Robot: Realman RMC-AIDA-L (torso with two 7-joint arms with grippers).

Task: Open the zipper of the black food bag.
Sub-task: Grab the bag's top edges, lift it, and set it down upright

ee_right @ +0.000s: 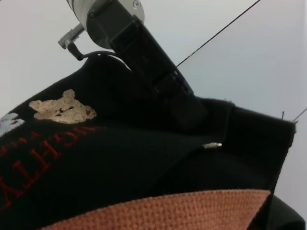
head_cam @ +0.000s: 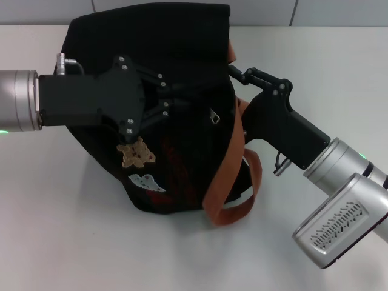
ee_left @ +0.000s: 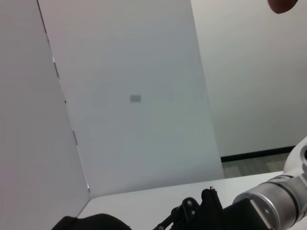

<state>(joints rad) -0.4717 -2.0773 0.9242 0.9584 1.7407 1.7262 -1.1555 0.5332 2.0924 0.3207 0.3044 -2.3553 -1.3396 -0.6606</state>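
Fingers of the left gripper lay nearly together on the boxy black fabric food bag with orange-brown straps, which stood on the white table nearer its far edge; whether they pinched anything I could not tell. The right gripper, at the bag's far right corner, held its fingers partly open. One small silver pull tab showed; the zipper's line was hidden. Holding the fabric taut while drawing the tab along would likely serve best. Contents were hidden.
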